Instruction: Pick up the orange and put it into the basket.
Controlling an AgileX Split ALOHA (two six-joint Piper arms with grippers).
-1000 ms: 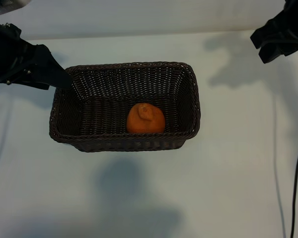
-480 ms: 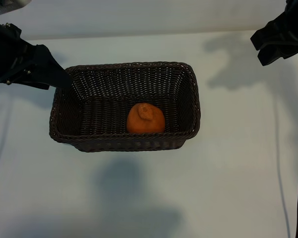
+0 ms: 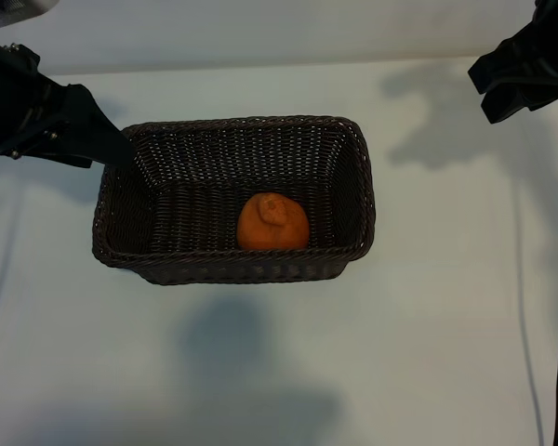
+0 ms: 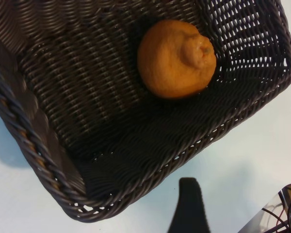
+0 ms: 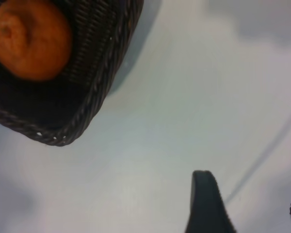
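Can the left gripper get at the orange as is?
Probably yes: the orange lies uncovered in the open-topped basket, and the left gripper, open, sits by its rim.

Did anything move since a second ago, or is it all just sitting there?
Almost nothing. The right tool, up at the far right corner, has shifted only very slightly, holding nothing. The orange lies in the same spot in the basket, near its front wall. The left tool has stayed beside the basket's far left corner, open and empty.
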